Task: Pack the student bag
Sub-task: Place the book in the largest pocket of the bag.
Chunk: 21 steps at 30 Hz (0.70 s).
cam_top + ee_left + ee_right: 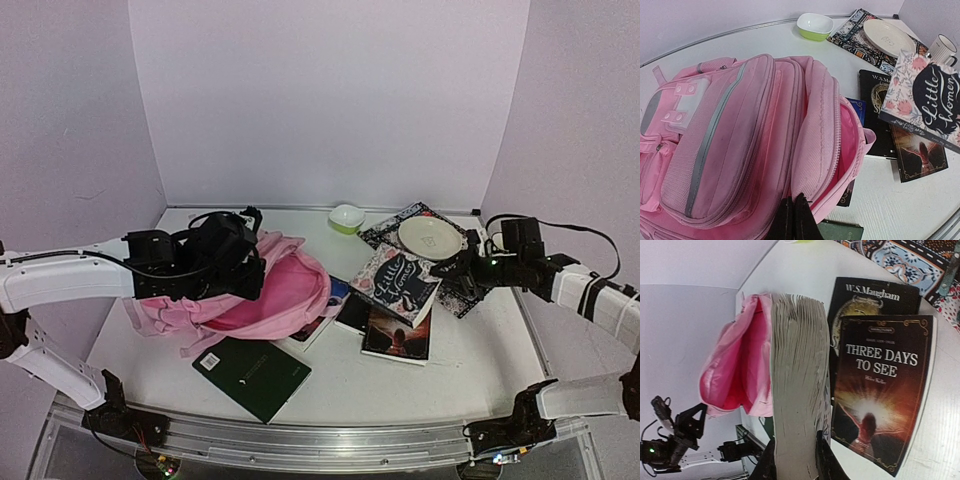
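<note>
left gripper (793,221) pinches the open student bag (740,140) rim, bottom centre; right gripper (796,460) clamps a thick book (797,365).

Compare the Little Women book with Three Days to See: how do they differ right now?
Little Women is clamped in the right gripper, raised and tilted; Three Days to See lies flat on the table. Little Women's cover is pale and floral; Three Days to See's is dark with a glowing figure. Both are books outside the student bag.
</note>
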### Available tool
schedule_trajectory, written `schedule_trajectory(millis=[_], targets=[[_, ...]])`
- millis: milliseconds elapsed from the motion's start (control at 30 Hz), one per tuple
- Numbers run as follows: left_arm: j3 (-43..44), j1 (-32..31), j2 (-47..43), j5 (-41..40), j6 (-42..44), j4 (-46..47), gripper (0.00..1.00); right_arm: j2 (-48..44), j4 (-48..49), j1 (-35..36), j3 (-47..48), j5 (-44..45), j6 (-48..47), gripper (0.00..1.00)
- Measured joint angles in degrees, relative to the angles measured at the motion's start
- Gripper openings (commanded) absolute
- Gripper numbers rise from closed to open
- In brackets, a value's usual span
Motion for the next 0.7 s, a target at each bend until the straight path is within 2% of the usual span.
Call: schedule_trajectory(millis=[233, 367, 533, 700], targets=[[1.0, 0.2, 0.0, 0.8, 1.4, 0.5, 0.0, -0.6, 6.0, 1.3, 4.0, -2.3, 7.8, 0.0], [1.4, 0.2, 0.0, 1.6, 2.1, 1.1, 0.0, 0.7, 10.5, 5.8, 4.7, -1.6, 11.3, 0.0], [1.6, 0.2, -0.1, 3.3, 2.9, 2.1, 0.0, 7.8, 16.2, 14.4, 5.7, 0.2, 14.6, 0.0], [1.4, 0.4, -2.6, 5.1, 3.4, 2.6, 0.0, 14.8, 19.4, 19.0, 7.1, 2.2, 17.0, 0.0]])
